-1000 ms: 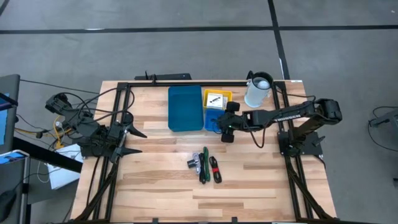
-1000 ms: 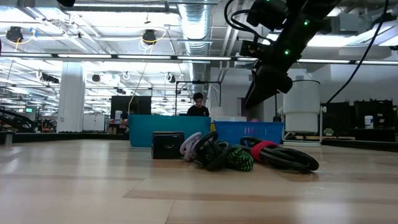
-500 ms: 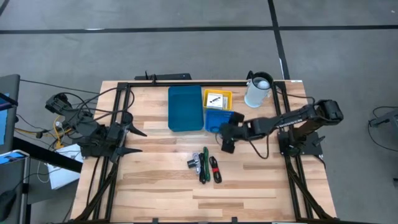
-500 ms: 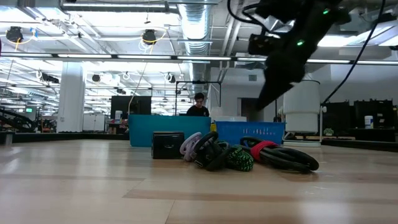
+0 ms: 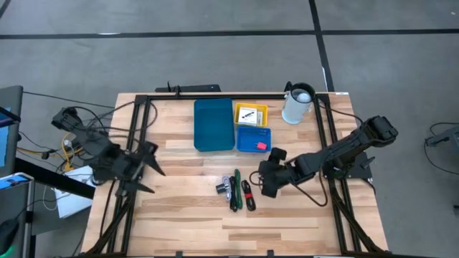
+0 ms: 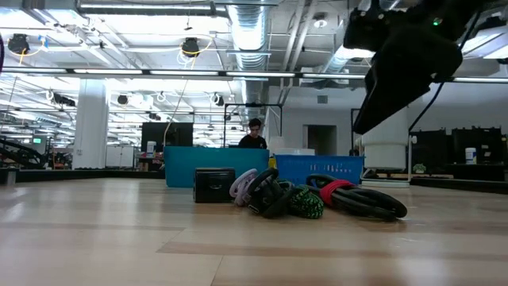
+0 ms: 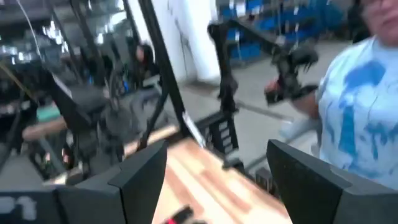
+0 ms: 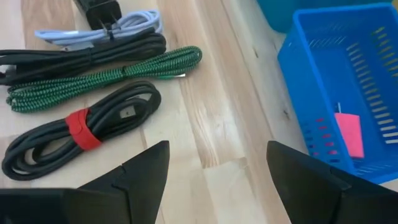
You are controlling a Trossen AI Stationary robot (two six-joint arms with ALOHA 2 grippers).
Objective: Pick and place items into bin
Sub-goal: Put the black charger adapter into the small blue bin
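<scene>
Several coiled cables lie side by side on the table (image 5: 237, 190): a black one bound with a red tie (image 8: 78, 134), a green braided one (image 8: 106, 74), another black one (image 8: 81, 56) and a pale one with a black plug (image 8: 99, 28). The bin is three trays: long teal (image 5: 214, 125), yellow (image 5: 251, 114) holding a white card, and bright blue (image 8: 348, 81) holding a red piece (image 8: 349, 134). My right gripper (image 8: 217, 149) hangs open and empty above the table between the cables and the blue tray (image 5: 262, 186). My left gripper (image 7: 217, 152) is open at the table's left edge (image 5: 148, 169).
A white jug (image 5: 297, 104) stands at the far right corner. Dark frame rails (image 5: 136, 143) run along both sides of the table. A person in a light blue shirt (image 7: 360, 106) stands beyond the table. Bare wood (image 5: 186, 215) lies near the cables.
My right gripper has moved from above the bright blue tray toward the near edge and now hangs beside the cables. The red piece now shows in the blue tray. My left arm has shifted at the left edge and its gripper has turned.
</scene>
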